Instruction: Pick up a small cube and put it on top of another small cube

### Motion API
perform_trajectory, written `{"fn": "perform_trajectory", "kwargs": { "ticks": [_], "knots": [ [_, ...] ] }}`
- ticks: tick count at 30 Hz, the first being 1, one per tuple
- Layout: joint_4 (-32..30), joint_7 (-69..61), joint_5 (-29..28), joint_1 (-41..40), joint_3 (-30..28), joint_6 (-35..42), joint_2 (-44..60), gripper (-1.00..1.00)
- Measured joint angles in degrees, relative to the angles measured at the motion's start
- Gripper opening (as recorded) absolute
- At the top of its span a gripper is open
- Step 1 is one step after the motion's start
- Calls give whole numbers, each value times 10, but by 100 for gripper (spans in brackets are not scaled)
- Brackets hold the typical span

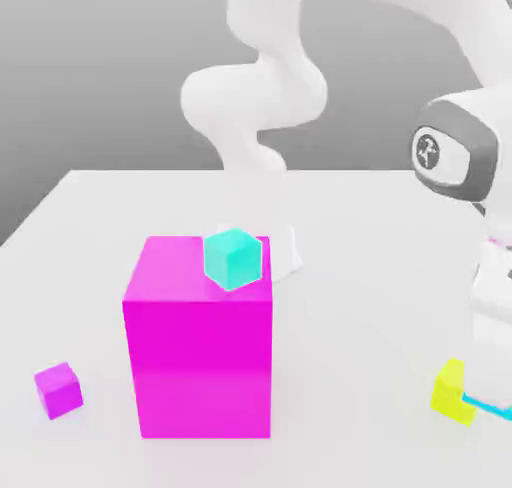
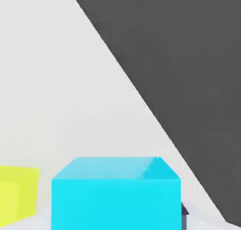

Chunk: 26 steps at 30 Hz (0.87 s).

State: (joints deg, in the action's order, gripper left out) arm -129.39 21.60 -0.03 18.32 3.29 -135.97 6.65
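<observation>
1. A plain white table stands against a grey backdrop. In the hand view its far edge cuts diagonally against dark ground.
2. The small lime-yellow cube rests on the table near the front corner on the exterior view's right, well apart from the big magenta block.
3. The gripper has its jaws drawn in only part of the way. In the hand view a cyan cube sits centred right beneath the camera, so I judge the jaws are clamped on it.
4. The key relation: the lime-yellow cube lies just beside the cyan cube, on the exterior view's left of the jaws, and not between them. I cannot tell whether the two cubes touch.
5. Being cubes, neither has a long axis to line up with.
6. Stacking would likely call for a lift and then a short sideways shift over the lime-yellow cube. The closeness of the two risks a nudge.
</observation>
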Motion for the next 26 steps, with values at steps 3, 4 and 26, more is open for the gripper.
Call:
{"fn": "perform_trajectory", "kwargs": {
  "ticks": [3,4,26],
  "knots": [
    [-26,60,6,-36,-15,36,-62,-100],
    [-35,80,7,-48,-19,48,-83,-100],
    [-227,404,-5,-207,-49,118,-346,100]
  ]
}}
